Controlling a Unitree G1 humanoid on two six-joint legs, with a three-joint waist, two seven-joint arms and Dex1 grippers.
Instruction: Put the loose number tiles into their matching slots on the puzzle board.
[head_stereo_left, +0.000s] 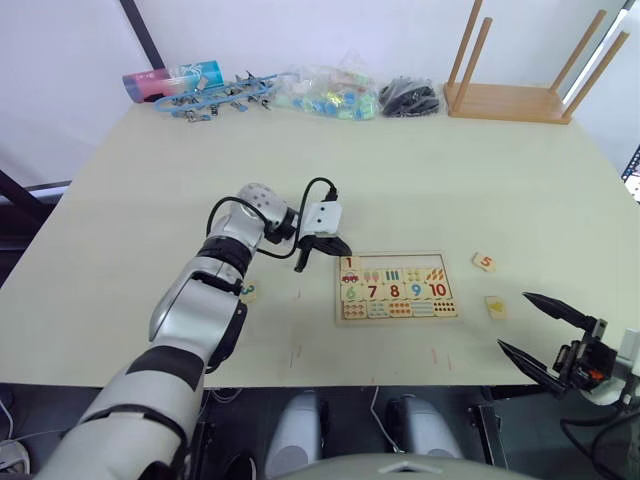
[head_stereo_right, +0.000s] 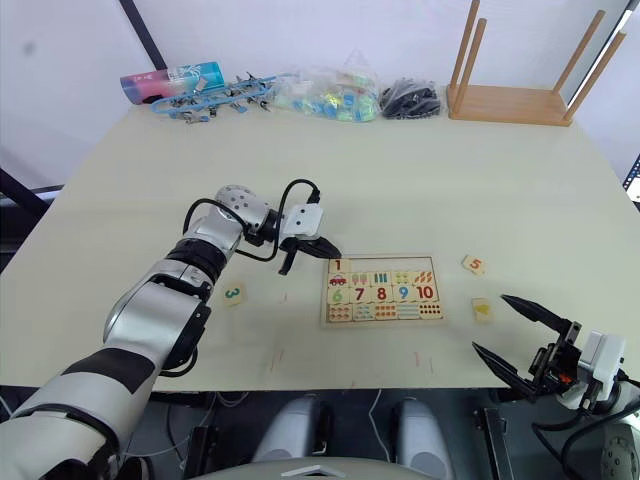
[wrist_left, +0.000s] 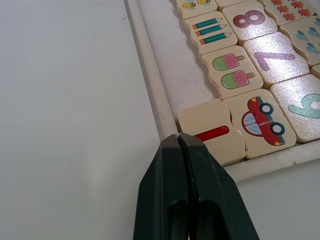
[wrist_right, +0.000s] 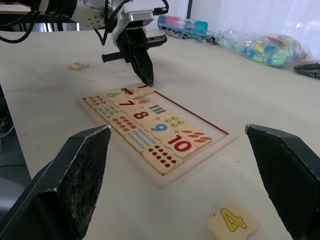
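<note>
The puzzle board (head_stereo_left: 338, 290) lies on the table near the front edge. The 1 tile (wrist_left: 212, 130) sits in its top left slot, and the other slots (wrist_right: 200, 116) of that row are bare. My left gripper (head_stereo_left: 346, 247) is shut, with its tip touching the outer edge of the 1 tile. Three loose number tiles lie around the board. The 5 tile (head_stereo_left: 484, 262) and the 4 tile (head_stereo_left: 495, 307) are to its right, and the 3 tile (head_stereo_right: 233, 293) is to its left. My right gripper (head_stereo_left: 545, 335) stands open near the table's front right edge, beside the 4 tile.
Along the far edge lie a pink and blue tube with blue clips (head_stereo_left: 190, 85), a bag of coloured pieces (head_stereo_left: 325, 92) and black cables (head_stereo_left: 410, 97). A wooden stand with tall dowels (head_stereo_left: 510, 100) stands at the back right.
</note>
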